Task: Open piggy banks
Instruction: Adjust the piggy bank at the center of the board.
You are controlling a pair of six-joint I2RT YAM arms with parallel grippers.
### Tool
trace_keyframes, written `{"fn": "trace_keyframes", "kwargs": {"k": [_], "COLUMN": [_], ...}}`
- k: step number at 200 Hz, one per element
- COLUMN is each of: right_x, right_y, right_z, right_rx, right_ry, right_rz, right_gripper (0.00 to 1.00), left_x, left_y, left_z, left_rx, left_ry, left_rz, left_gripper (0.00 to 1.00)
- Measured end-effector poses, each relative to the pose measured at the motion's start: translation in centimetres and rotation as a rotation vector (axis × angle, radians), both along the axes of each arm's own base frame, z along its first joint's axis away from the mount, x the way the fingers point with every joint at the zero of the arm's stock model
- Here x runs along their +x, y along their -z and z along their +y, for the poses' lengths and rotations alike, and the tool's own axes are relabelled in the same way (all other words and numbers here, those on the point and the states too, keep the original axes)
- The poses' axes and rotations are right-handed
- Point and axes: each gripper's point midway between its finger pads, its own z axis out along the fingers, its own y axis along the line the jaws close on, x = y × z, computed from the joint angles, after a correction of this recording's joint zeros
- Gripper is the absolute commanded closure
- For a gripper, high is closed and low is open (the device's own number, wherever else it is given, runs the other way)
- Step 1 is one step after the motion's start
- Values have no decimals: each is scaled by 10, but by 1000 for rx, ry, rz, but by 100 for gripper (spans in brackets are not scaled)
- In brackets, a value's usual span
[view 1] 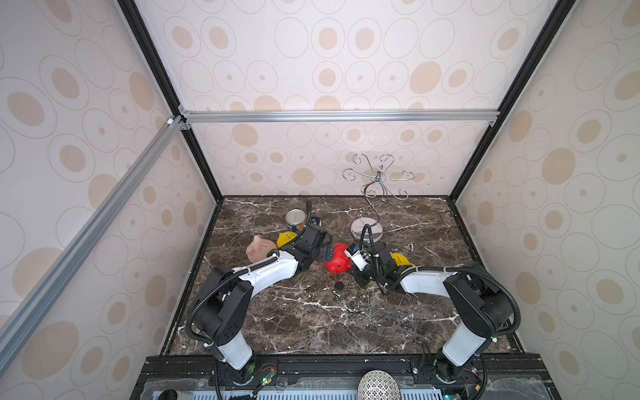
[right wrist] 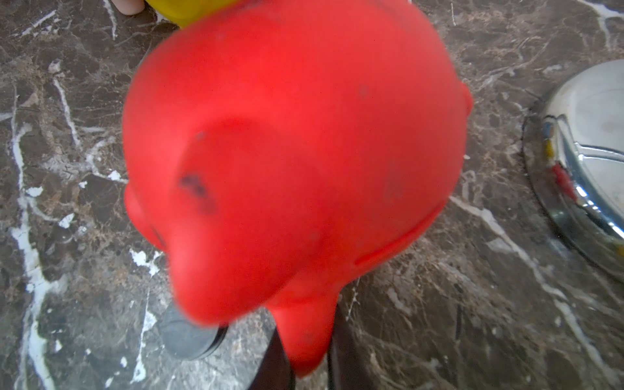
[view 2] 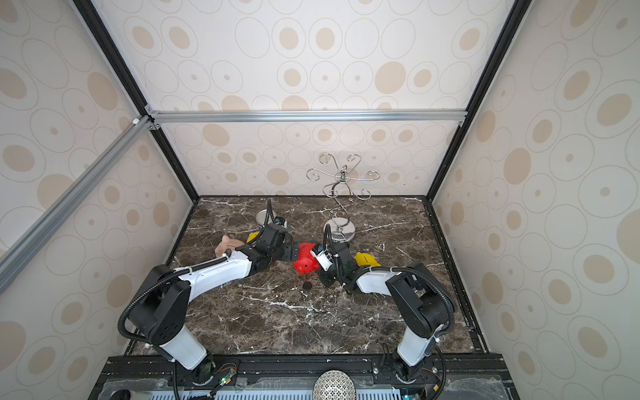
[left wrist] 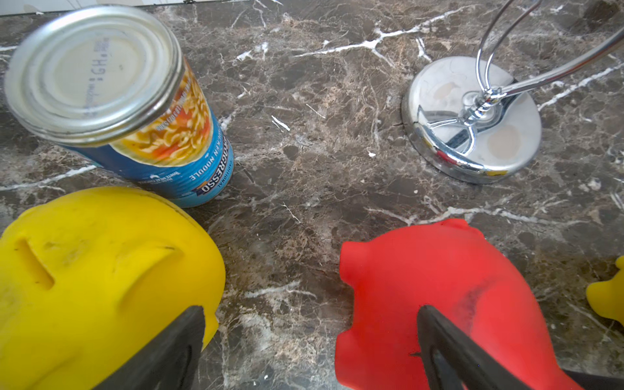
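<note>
One black plug [view 1: 338, 285] lies loose on the marble tabletop [view 1: 311, 322], nearest of all. In the right wrist view it is partly hidden under the red piggy bank [right wrist: 297, 135]. That bank sits just beyond the plug, at centre, and is blurred at close range. The right gripper [right wrist: 309, 351] is clamped on a small projection of it (ear or leg cannot be told). In both top views its long axis runs near to far, snout toward the near edge. The left gripper [left wrist: 310, 310] sits just left of the red bank, jaws spread wide on nothing. One finger overlaps the red bank; the other overlaps the left yellow piggy bank [left wrist: 101, 270], slot upward, which the left arm largely hides from above. The right yellow piggy bank [view 1: 401, 259] is mostly covered by the right wrist. The pink piggy bank [view 1: 259, 248], at the left, is partly hidden, its heading unclear. Count: four banks, one plug, one soup can [left wrist: 135, 118] and one chrome stand [left wrist: 472, 135], farthest.
</note>
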Motion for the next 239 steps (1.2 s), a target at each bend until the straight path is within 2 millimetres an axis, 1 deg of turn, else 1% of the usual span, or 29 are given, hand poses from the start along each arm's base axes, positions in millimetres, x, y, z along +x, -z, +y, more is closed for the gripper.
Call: {"fn": "trace_keyframes", "kwargs": {"k": [41,91,148,174,208,233,239], "right_x": [-2,0,-1,3,10,9,9], "right_y": [-8,-28,-35,-45,-65,-67,-67], "right_z": [-1,1,4,9,20,23,24], "right_rx": [-24,-27,-33,-22,12,15,13], "right_ry": [-4,-10,-27,-31,-48,-54,-53], "right_rz": [-6,-30,-44,-63,-100,-103,-102], "right_gripper": [85,85,83,82,81,78,74], "left_x": [1,2,-2,-7,-13,-16,-17], "left_y": [2,8,11,16,23,18,14], "left_z": [1,14,20,25,28,30,30], "left_rx": [-4,20,31,46,66,58,50], "left_ry": [-4,-41,-54,-59,-58,-59,-58], "left_rz": [-6,-14,-16,-3,25,25,18], "left_gripper": [4,4,3,3,2,2,2]}}
